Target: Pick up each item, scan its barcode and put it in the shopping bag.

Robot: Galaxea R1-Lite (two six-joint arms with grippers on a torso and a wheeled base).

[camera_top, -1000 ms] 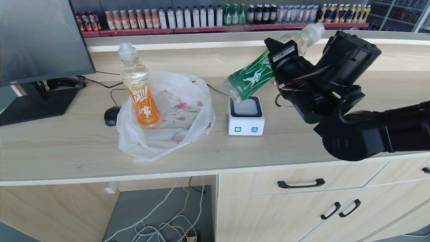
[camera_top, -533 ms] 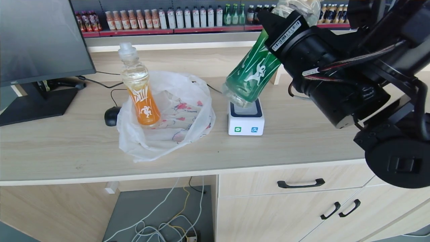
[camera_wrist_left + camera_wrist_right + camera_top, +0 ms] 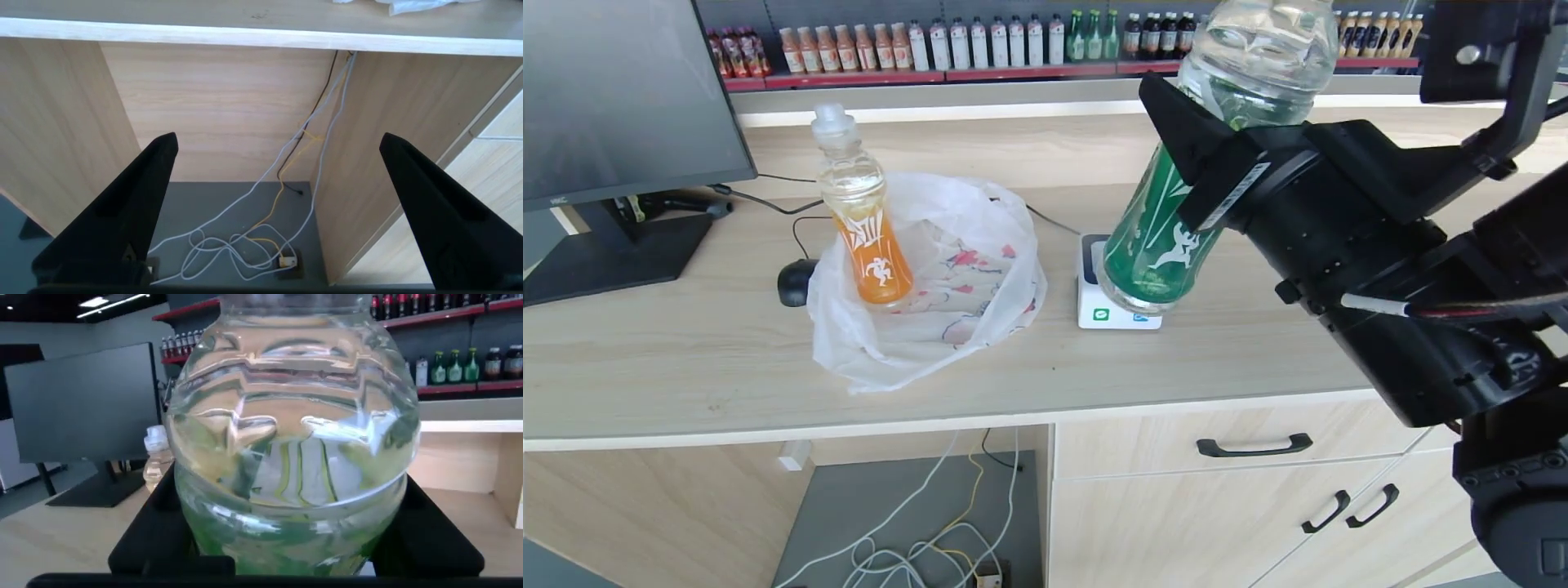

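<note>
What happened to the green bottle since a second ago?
The right gripper, staying shut on the green bottle, swung it more upright and closer to the head camera, its base over the scanner. The orange bottle in the shopping bag stayed put.

The right arm (image 3: 1486, 327) stands at the near right, raised above the surface (image 3: 686, 367), with its wrist (image 3: 1339, 237) angled up and to the left. The right end effector (image 3: 1217, 122) is clamped on the upper body of a green bottle (image 3: 1160, 237). One black finger (image 3: 1176, 114) lies against the bottle's left side (the other is hidden behind it). The bottle is held close to upright, cap leaning right. The left end effector (image 3: 278, 196) hangs low, below the surface's near edge, its two black fingers (image 3: 122, 212) spread wide apart.
</note>
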